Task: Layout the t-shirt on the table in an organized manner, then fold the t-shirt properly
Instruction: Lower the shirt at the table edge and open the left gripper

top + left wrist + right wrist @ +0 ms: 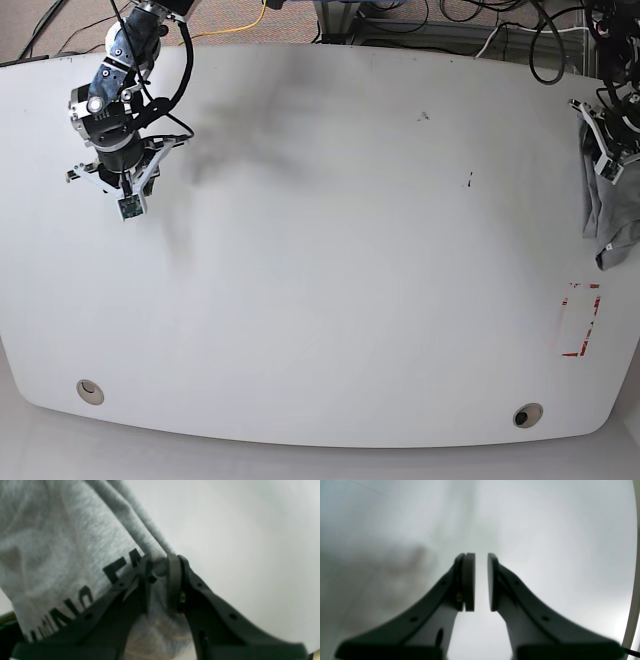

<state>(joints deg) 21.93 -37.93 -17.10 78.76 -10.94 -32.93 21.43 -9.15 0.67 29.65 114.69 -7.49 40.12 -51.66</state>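
The heather-grey t-shirt (pixel 57 545) fills the left of the left wrist view, with black lettering on it. A bunched fold of it runs down into my left gripper (pixel 160 566), which is shut on the cloth. In the base view that gripper (pixel 608 160) is at the table's far right edge, and the t-shirt (pixel 612 225) hangs below it as a crumpled bundle. My right gripper (pixel 481 580) hovers over the bare white table (pixel 545 542) with its pads a narrow gap apart and nothing between them. In the base view it (pixel 124 185) is at the back left.
A red tape rectangle (pixel 580 320) marks the table near the right edge, below the t-shirt. Two round metal grommets (pixel 90 391) (pixel 527 414) sit near the front edge. Cables (pixel 420 20) lie behind the table's back edge.
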